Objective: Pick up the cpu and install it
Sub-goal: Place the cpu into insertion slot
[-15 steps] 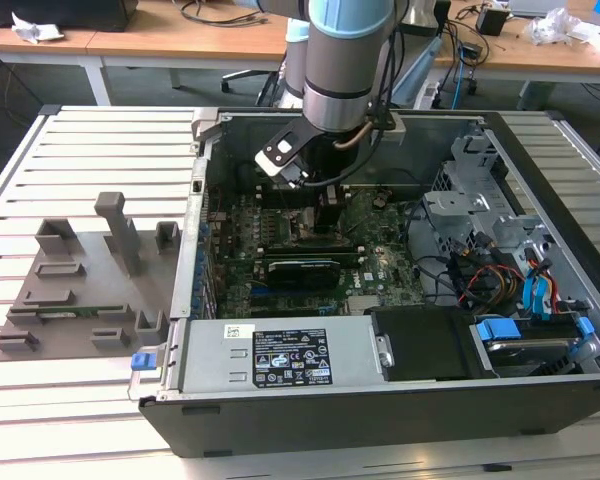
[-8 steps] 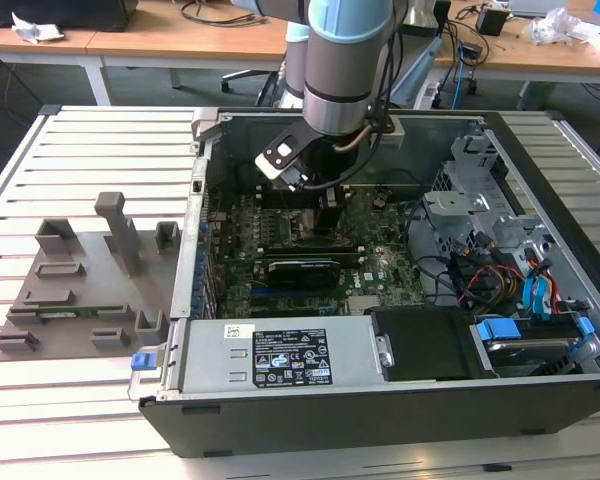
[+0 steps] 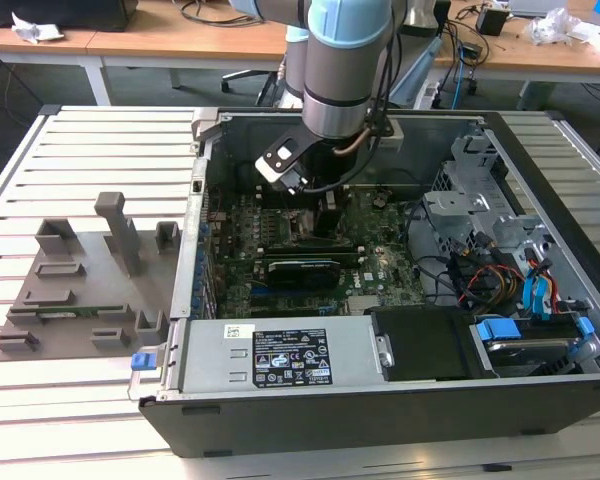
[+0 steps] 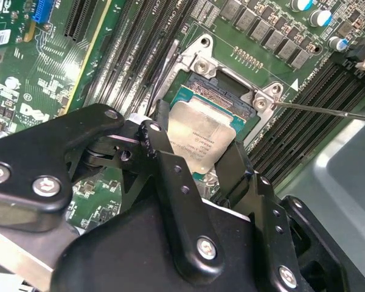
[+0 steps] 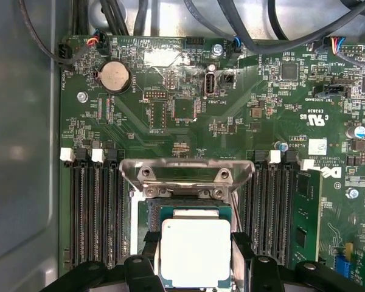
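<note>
Nearest the lens, the claw (image 4: 198,155) has its black fingers (image 4: 170,182) closed on two opposite edges of the cpu (image 4: 201,137), pinching it with the silvery top face up.

Position: the cpu hangs directly over the open socket (image 4: 201,96) on the motherboard (image 5: 188,91). The hinged load plate (image 5: 185,167) is swung up and clear. Rows of memory slots (image 5: 94,207) flank the socket on both sides. From the room, the arm (image 3: 345,70) reaches straight down into the open computer case (image 3: 380,420). The case lies on the slatted table (image 3: 100,150) and runs out to the picture's edge at the exterior view's right.

Step in hand: by my reading, pickup is complete and installation is under way. The chip does not rest in the socket but hovers just above it in these views.

Requirement: seating appears to demand that the chip be square to the socket frame and level, with no side load. One corner looks slightly lifted in the second wrist view, so tilt is the likely fault.
</note>
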Tool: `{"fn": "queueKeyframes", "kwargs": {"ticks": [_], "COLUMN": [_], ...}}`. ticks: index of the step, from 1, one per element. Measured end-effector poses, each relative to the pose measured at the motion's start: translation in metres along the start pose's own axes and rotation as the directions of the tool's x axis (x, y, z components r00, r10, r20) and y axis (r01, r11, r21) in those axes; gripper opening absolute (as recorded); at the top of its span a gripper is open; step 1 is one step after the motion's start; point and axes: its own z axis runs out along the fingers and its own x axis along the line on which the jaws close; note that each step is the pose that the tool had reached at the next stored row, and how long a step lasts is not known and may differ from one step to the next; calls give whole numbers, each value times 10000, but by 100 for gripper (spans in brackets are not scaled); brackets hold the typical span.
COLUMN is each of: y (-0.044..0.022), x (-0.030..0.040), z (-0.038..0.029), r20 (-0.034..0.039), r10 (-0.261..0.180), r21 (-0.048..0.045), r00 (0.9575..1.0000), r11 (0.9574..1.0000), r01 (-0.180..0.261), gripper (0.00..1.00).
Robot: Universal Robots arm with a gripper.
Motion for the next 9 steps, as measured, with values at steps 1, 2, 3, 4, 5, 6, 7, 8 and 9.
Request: {"fn": "queueKeyframes", "kwargs": {"ticks": [1, 2, 3, 4, 5, 6, 7, 8, 9], "y": [0, 0, -2, -5, -7, -8, -11, -13, -15], "x": [0, 0, 6, 12, 21, 31, 41, 45, 46], "z": [6, 11, 16, 17, 18, 19, 20, 22, 29], "r20": [1, 1, -1, 0, 0, 1, 0, -2, -3], "r10": [0, 0, 2, 0, 0, 0, 0, 1, 0], "r21": [-1, -1, -2, 0, 0, 0, 0, -1, -1], "r00": [10000, 10000, 10000, 10000, 10000, 10000, 10000, 10000, 10000], "r11": [10000, 10000, 10000, 10000, 10000, 10000, 10000, 10000, 10000], "r01": [0, 0, -2, 0, 0, 0, 0, -1, 0], "gripper": [55, 55, 55, 55, 55, 55, 55, 55, 55]}}
